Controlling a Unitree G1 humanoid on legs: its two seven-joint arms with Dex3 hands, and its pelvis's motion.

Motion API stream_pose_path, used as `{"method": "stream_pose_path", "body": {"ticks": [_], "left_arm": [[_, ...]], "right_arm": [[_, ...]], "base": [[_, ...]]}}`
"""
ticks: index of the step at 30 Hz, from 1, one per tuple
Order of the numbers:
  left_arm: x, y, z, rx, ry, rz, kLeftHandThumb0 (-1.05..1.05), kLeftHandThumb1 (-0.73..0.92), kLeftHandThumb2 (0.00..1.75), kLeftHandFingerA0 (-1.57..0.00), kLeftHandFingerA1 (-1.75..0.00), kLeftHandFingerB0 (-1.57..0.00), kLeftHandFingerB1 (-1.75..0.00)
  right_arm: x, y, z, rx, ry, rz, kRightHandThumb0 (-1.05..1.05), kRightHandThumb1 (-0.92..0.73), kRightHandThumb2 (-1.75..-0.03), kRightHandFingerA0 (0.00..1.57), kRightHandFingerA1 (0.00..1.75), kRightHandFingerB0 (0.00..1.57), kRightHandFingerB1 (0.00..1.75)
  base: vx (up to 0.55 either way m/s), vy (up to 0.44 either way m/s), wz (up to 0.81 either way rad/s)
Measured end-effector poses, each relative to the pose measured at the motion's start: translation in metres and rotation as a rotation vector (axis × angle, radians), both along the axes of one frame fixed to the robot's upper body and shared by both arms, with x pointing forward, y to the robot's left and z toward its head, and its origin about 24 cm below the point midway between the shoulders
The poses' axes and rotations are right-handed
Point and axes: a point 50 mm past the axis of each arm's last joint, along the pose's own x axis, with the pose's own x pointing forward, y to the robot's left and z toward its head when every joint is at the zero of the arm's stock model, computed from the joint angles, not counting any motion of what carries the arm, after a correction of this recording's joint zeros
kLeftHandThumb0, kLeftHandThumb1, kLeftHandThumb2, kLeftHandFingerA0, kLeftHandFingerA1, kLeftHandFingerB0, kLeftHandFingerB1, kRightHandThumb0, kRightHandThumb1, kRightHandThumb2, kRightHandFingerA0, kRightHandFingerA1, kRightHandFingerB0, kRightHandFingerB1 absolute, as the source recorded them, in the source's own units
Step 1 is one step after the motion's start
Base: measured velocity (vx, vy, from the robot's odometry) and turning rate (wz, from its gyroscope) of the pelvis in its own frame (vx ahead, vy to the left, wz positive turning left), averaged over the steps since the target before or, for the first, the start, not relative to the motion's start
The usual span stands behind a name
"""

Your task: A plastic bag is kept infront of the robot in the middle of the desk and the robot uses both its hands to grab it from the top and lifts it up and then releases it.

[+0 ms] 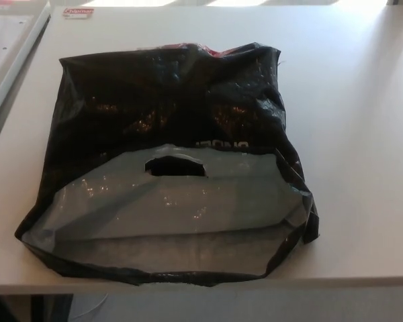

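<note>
Black glossy plastic bag (168, 121) with cut-out handle hole (176, 166) lies flat mid-surface, grey-lined mouth gaping toward me, lower edge close to the near rim. White surface (363, 134) bare and open to my right and beyond. Small red-and-white label (77, 12) far left. Neither of my hands is in view; state untold.

A black plastic bag (168, 121) lies open-mouthed on the white desk (363, 134).

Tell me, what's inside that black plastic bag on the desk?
The black plastic bag lies with its mouth open toward the camera. Inside, only its grey lining and the handle cutout show. A bit of red peeks at its far edge. Anything deeper is covered.
</note>
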Motion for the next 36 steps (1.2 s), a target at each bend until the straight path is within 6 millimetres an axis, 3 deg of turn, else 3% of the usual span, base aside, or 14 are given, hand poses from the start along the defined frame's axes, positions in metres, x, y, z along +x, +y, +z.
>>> {"method": "stream_pose_path", "body": {"ticks": [4, 7, 8, 9, 10, 12, 17, 20, 25, 26, 27, 31, 32, 36], "left_arm": [[0.0, 0.0, 0.018, 0.021, -0.095, 0.0, -0.18, 0.33, 0.82, -0.45, -0.62, -0.15, -0.49], [0.003, 0.002, 0.036, 0.052, -0.186, -0.007, -0.2, 0.31, 0.81, -0.42, -0.6, -0.14, -0.48], [0.003, 0.003, 0.039, 0.061, -0.204, -0.01, -0.21, 0.31, 0.81, -0.41, -0.6, -0.11, -0.47], [0.005, 0.004, 0.046, 0.075, -0.242, -0.014, -0.23, 0.3, 0.81, -0.38, -0.59, -0.09, -0.47], [0.006, 0.005, 0.048, 0.08, -0.251, -0.014, -0.38, 0.41, 0.6, -0.43, -0.47, -0.18, -0.34], [0.009, 0.008, 0.061, 0.112, -0.314, -0.022, -0.36, 0.41, 0.59, -0.41, -0.46, -0.16, -0.33], [0.022, 0.02, 0.089, 0.215, -0.47, -0.05, -0.29, 0.42, 0.57, -0.38, -0.43, -0.14, -0.31], [0.038, 0.033, 0.11, 0.308, -0.594, -0.085, -0.32, 0.4, 0.57, -0.38, -0.43, -0.17, -0.32], [0.081, 0.059, 0.151, 0.505, -0.85, -0.173, -0.41, 0.38, 0.6, -0.38, -0.44, -0.19, -0.35], [0.089, 0.064, 0.16, 0.546, -0.896, -0.186, -0.41, 0.37, 0.6, -0.38, -0.44, -0.21, -0.36], [0.093, 0.067, 0.165, 0.57, -0.92, -0.194, -0.41, 0.36, 0.6, -0.38, -0.44, -0.2, -0.35], [0.119, 0.081, 0.192, 0.697, -1.051, -0.237, -0.42, 0.35, 0.59, -0.37, -0.43, -0.18, -0.34], [0.126, 0.083, 0.197, 0.725, -1.079, -0.245, -0.41, 0.34, 0.58, -0.35, -0.41, -0.18, -0.33], [0.144, 0.086, 0.208, 0.784, -1.148, -0.257, -0.39, 0.38, 0.52, -0.38, -0.35, -0.2, -0.28]], "right_arm": [[0.003, 0.002, 0.019, -0.02, -0.097, 0.034, -0.43, -0.49, -0.56, 0.41, 0.4, 0.25, 0.3], [0.006, 0.005, 0.037, -0.039, -0.182, 0.072, -0.47, -0.5, -0.55, 0.53, 0.42, 0.26, 0.3], [0.006, 0.006, 0.04, -0.042, -0.198, 0.08, -0.54, -0.41, -0.71, 0.52, 0.52, 0.22, 0.4], [0.007, 0.008, 0.047, -0.047, -0.229, 0.095, -0.46, -0.49, -0.55, 0.6, 0.44, 0.29, 0.3], [0.007, 0.008, 0.048, -0.048, -0.238, 0.1, -0.56, -0.41, -0.71, 0.56, 0.54, 0.29, 0.41], [0.008, 0.011, 0.061, -0.061, -0.295, 0.129, -0.56, -0.41, -0.72, 0.54, 0.55, 0.29, 0.42], [0.024, 0.011, 0.093, -0.124, -0.452, 0.204, -0.49, -0.46, -0.55, 0.58, 0.47, 0.28, 0.3], [0.047, 0.012, 0.12, -0.178, -0.592, 0.281, -0.53, -0.47, -0.55, 0.53, 0.72, 0.29, 0.32], [0.095, 0.019, 0.173, -0.293, -0.852, 0.445, -0.51, -0.45, -0.54, 0.56, 0.72, 0.29, 0.33], [0.103, 0.022, 0.18, -0.307, -0.893, 0.471, -0.32, -0.24, -0.82, 0.52, 0.69, 0.15, 0.49], [0.107, 0.024, 0.184, -0.314, -0.911, 0.483, -0.59, -0.37, -0.72, 0.51, 0.61, 0.24, 0.43], [0.14, 0.031, 0.204, -0.354, -1.018, 0.539, -0.59, -0.38, -0.72, 0.51, 0.63, 0.23, 0.43], [0.148, 0.032, 0.209, -0.365, -1.039, 0.551, -0.57, -0.45, -0.55, 0.57, 0.61, 0.29, 0.36], [0.174, 0.036, 0.222, -0.399, -1.08, 0.585, -0.54, -0.43, -0.53, 0.53, 0.59, 0.27, 0.37]], "base": [[0.0, 0.0, 0.0], [0.0, 0.0, 0.0], [0.0, 0.0, 0.0], [0.0, 0.0, 0.0], [0.0, 0.0, 0.0], [0.0, 0.0, 0.0], [0.0, 0.0, 0.0], [0.0, 0.0, 0.0], [0.0, 0.0, 0.0], [0.0, 0.0, 0.0], [0.0, 0.0, 0.0], [0.0, 0.0, 0.0], [0.0, 0.0, 0.0], [0.0, 0.0, 0.0]]}}
